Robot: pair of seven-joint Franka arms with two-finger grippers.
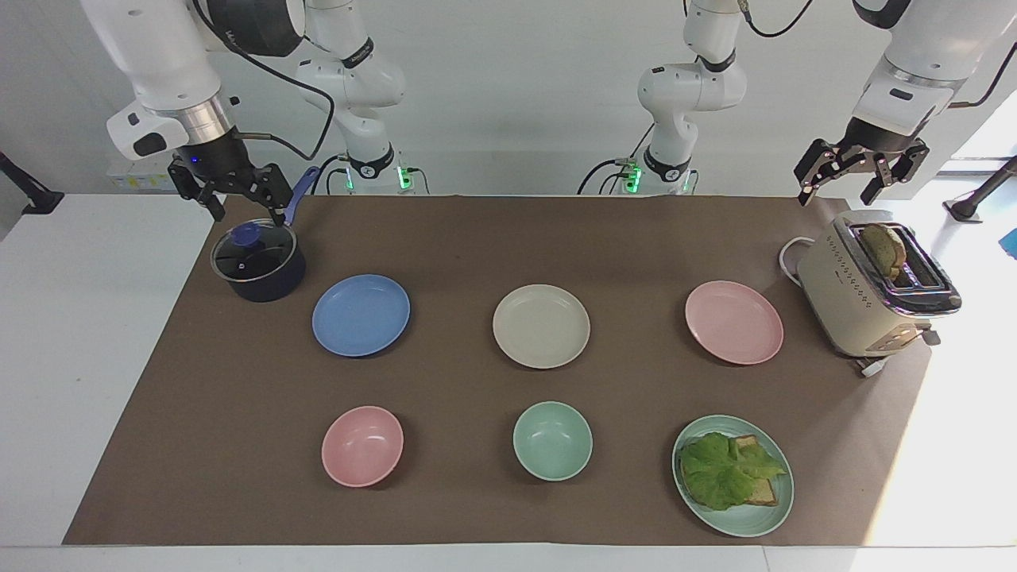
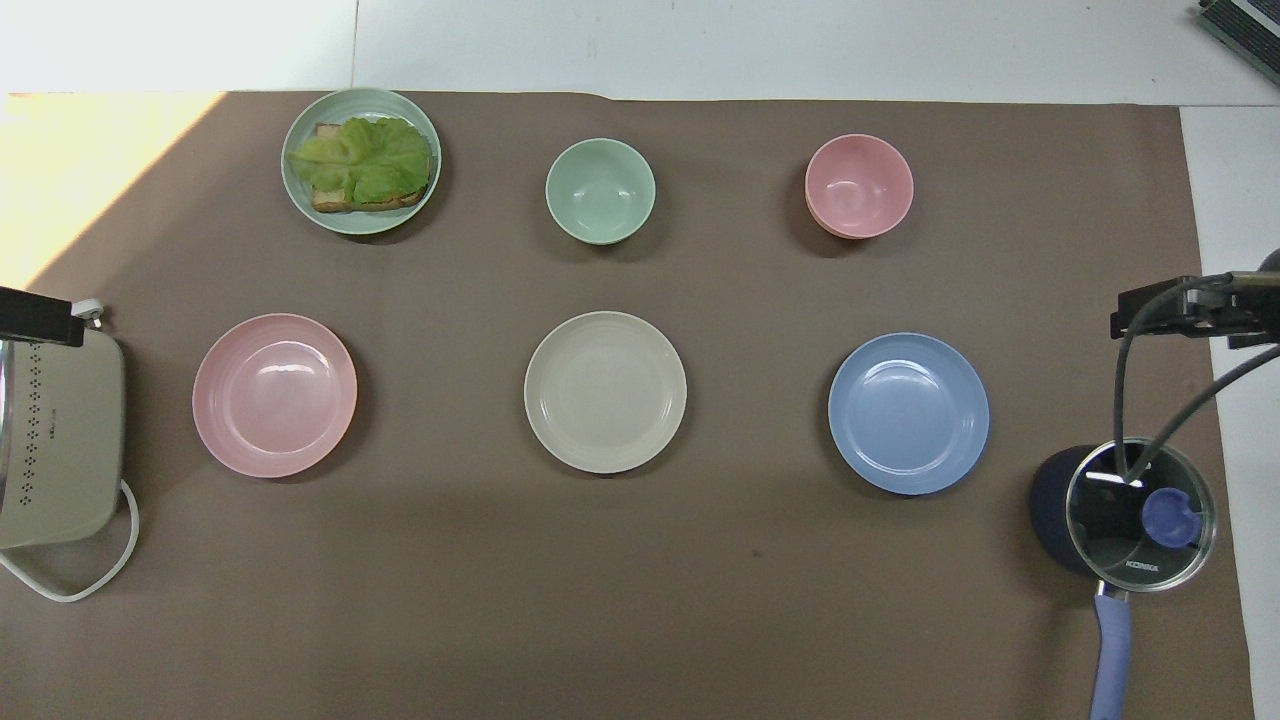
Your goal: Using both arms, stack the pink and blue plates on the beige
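Observation:
Three plates lie in a row across the brown mat. The beige plate (image 1: 541, 326) (image 2: 605, 392) is in the middle. The blue plate (image 1: 361, 314) (image 2: 908, 413) lies toward the right arm's end and the pink plate (image 1: 734, 322) (image 2: 274, 394) toward the left arm's end. My right gripper (image 1: 248, 214) hangs open and empty high above the table near the lidded pot, apart from the blue plate. My left gripper (image 1: 838, 193) hangs open and empty in the air above the toaster, apart from the pink plate.
A dark pot (image 1: 258, 264) with a glass lid stands beside the blue plate. A cream toaster (image 1: 870, 294) holding bread stands beside the pink plate. Farther from the robots are a pink bowl (image 1: 362, 446), a green bowl (image 1: 552, 440) and a green plate (image 1: 783, 508) with lettuce on bread.

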